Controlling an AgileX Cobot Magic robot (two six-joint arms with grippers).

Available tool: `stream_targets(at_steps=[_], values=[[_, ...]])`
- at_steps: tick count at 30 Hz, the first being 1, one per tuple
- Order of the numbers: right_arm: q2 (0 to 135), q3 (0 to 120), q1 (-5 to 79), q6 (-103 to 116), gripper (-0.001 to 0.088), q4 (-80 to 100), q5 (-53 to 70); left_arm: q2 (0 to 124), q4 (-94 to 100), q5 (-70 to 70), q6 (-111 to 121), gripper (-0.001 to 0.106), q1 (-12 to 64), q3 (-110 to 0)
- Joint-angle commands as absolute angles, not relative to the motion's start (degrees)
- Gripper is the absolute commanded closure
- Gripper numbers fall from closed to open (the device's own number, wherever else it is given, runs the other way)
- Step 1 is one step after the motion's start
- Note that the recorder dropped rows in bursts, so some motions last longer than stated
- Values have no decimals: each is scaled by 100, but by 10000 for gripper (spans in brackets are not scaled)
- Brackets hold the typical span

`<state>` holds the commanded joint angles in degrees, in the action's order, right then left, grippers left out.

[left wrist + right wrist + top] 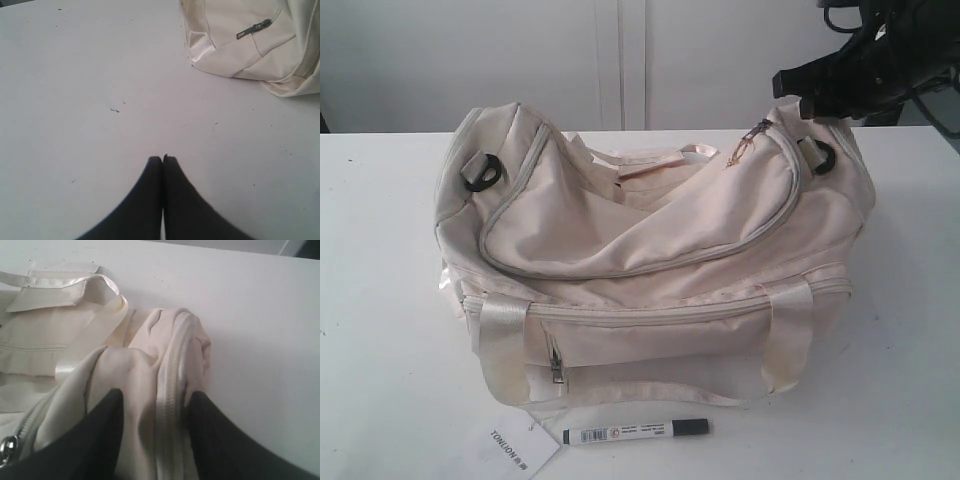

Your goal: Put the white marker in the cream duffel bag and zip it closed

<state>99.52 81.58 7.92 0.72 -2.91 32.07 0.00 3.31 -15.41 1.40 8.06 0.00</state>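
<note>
The cream duffel bag (650, 250) sits in the middle of the white table, and its curved top zipper looks closed along the side I can see. On the table in front of the bag lies the white marker (635, 432), dark cap pointing right. My right gripper (802, 95) is at the bag's top right end. In the right wrist view this gripper (155, 400) is part open around a bunched fold of the bag (145, 360) beside its zipper. My left gripper (162, 159) is shut and empty over bare table, and the bag (240, 50) lies well ahead of it.
A white paper tag printed TONLION (515, 445) lies just left of the marker at the table's front edge. The front pocket's zip pull (557, 365) hangs on the bag's near side. The table (380, 300) is white, with a pale wall behind it.
</note>
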Motion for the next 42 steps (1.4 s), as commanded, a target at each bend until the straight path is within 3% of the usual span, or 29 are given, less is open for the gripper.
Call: stream_targets(at_steps=[19,35,37,41,42], values=[[9637,8276,792,417,458,-147,3281,0,331,-1541,140,1053,806,0],[10176,8255,792,777,458,-136,3551,0,331,-1541,140,1053,806,0],[10176,8255,792,777,511,-136,3594,0,331,-1541,140,1053,806,0],[10176,8255,792,777,871,-136,3660,0,331,-1541,140,1053,806,0],[10176,8266,792,777,868,-146,3660,0,331,-1541,140,1053,806,0]])
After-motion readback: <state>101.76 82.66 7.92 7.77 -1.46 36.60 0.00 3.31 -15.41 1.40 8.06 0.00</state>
